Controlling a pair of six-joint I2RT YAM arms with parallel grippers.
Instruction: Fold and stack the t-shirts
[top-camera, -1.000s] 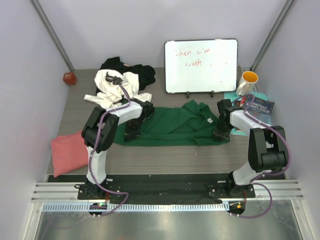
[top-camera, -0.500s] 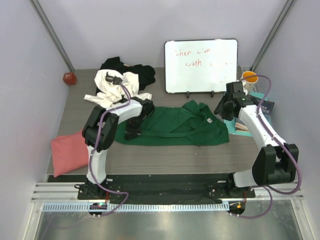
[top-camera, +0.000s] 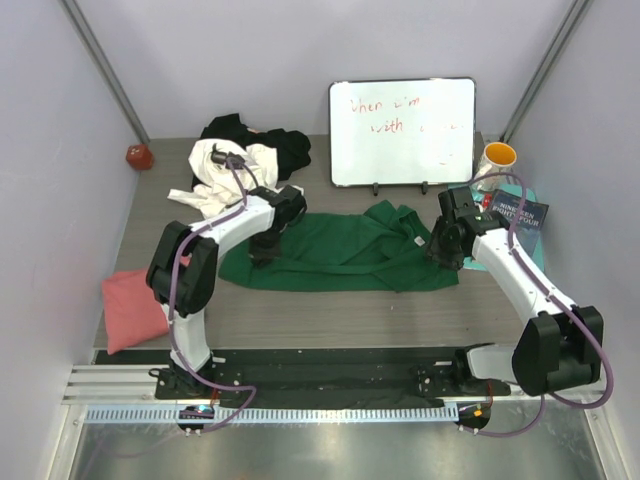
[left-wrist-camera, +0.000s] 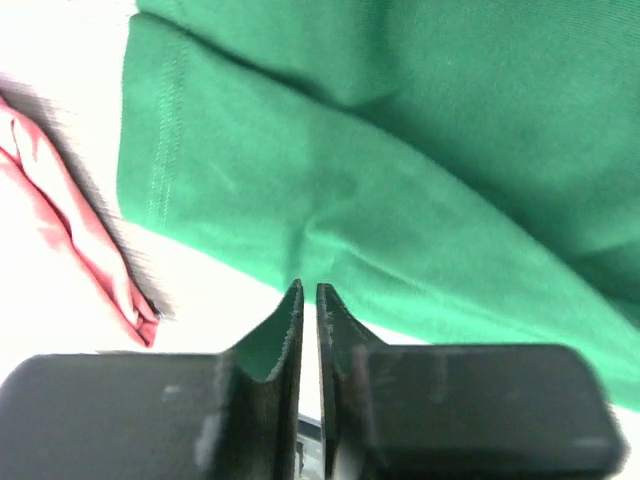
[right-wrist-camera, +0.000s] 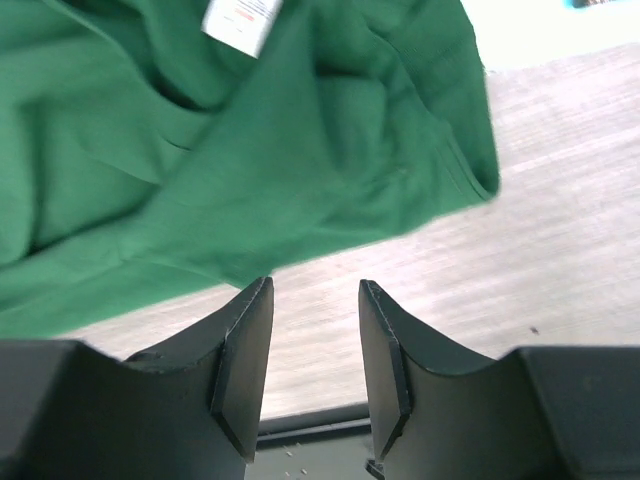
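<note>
The dark green t-shirt (top-camera: 345, 252) lies spread across the middle of the worktop (top-camera: 350, 312). It is flat along its left hem but bunched at the right, where the collar and a white label are turned up. It is soft knit cloth with stitched hems and it creases readily.

The left end effector (left-wrist-camera: 309, 300) sits at the shirt's left hem with only a thin slit between its fingers, and nothing is seen in that slit. The right end effector (right-wrist-camera: 315, 290) is moderately wide and holds nothing. It hangs over the shirt's right end, near its front edge.

Risks, as judged:
- A fold made over the bunched right side would probably trap wrinkles and leave an uneven stack.
- At that narrow setting the left fingers could push the hem along instead of taking it.
- The right fingers may pinch only the top layer of the doubled cloth, so the shirt would drag lopsided.
- The right arm works close to the mug (top-camera: 496, 160), the book (top-camera: 518, 210) and the whiteboard (top-camera: 402, 130) in the upper right of the frame, so a wide swing could knock them.

The white t-shirt (top-camera: 222, 172) and the black t-shirt (top-camera: 285, 145) lie heaped together in the upper left, and pulling one may haul the other along. The salmon pink t-shirt (top-camera: 135, 305) lies folded at the left edge, slightly over the lip. A small red ball (top-camera: 138, 155) rests in the far left corner.
</note>
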